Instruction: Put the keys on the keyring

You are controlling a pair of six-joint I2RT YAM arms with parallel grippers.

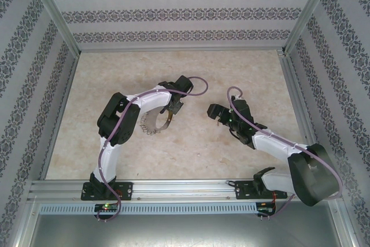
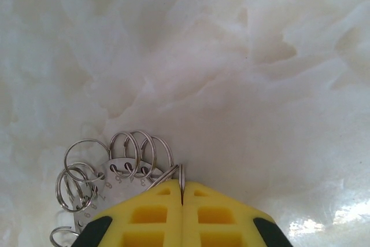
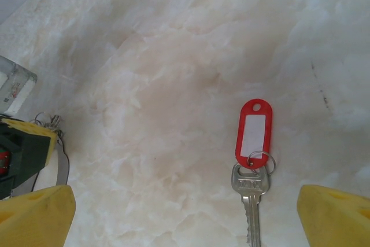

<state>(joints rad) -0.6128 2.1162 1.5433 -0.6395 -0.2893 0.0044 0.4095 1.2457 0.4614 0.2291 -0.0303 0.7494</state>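
We see the left gripper [image 2: 182, 192] shut tight, its yellow pads [image 2: 151, 215] pressed together on a thin upright metal edge of the keyring [image 2: 115, 172]. The keyring's split rings and numbered tabs fan out just left of the fingertips on the pale marbled table [image 2: 243, 73]. From above, the keyring lies left of centre, tucked between the left arm [image 1: 118, 120] and its own wrist. The right gripper [image 3: 185, 218] stands wide open, a yellow fingertip [image 3: 34, 218] in each lower corner of its wrist view. The key [image 3: 252, 198] lies flat on the table between them, nearer the right-hand finger and touching neither. Its blade points toward the camera and its red tag [image 3: 252, 131], joined by a small split ring [image 3: 261, 160], points away. At the left edge of that view we catch the left gripper's yellow and black finger and a strip of the keyring, well apart from the key, with bare marble between them. Seen from above, the two grippers face each other across a gap near the middle of the table. A broad stretch of open top runs from them to the patterned back wall [image 1: 173, 10], and another runs down to the aluminium rail [image 1: 191, 188] where the bases are bolted. Patterned side walls and metal posts close in the left and right edges, and the right arm's [image 1: 309, 172] bulky shoulder sits close to the near right corner.
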